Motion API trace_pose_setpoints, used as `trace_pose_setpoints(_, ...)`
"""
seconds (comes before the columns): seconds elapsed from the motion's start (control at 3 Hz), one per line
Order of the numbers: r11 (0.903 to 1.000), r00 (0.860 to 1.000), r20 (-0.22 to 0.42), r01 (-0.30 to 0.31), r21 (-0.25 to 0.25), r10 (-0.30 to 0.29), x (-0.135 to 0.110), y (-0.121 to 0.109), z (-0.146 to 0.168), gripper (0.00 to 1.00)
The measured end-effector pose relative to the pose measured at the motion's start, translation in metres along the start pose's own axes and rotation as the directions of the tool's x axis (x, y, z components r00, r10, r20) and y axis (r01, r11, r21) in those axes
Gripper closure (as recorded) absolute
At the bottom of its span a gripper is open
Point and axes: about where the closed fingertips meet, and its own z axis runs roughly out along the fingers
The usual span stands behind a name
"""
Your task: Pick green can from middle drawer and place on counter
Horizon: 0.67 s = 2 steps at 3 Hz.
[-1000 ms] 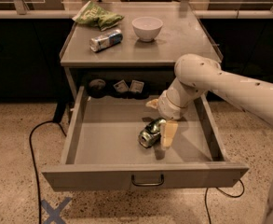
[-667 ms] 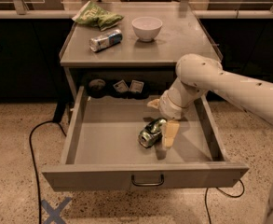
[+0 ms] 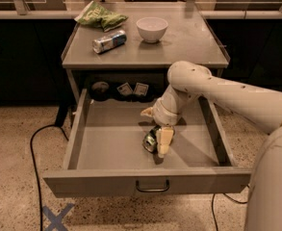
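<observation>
The green can (image 3: 151, 139) lies on its side on the floor of the open middle drawer (image 3: 107, 148), near the middle right. My gripper (image 3: 160, 141) is down in the drawer right at the can, with one pale finger (image 3: 164, 140) against the can's right side. The other finger sticks out to the left above the can. The white arm reaches in from the right. The counter (image 3: 179, 49) is the grey surface above the drawer.
On the counter lie a green snack bag (image 3: 99, 17), a silver-white can with blue marks (image 3: 109, 41) on its side and a white bowl (image 3: 152, 29). Small items (image 3: 131, 89) sit at the drawer's back. A black cable (image 3: 34, 167) runs across the floor at left.
</observation>
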Motion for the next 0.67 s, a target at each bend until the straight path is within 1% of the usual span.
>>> trace_pose_setpoints(0.33,0.9997,1.0,0.001,0.011,-0.021,-0.011,-0.001,-0.004,0.011,0.0)
trace_pose_setpoints(0.67,0.9994,0.999,-0.027,-0.03,-0.015,0.03,0.017,0.003,0.005,0.0)
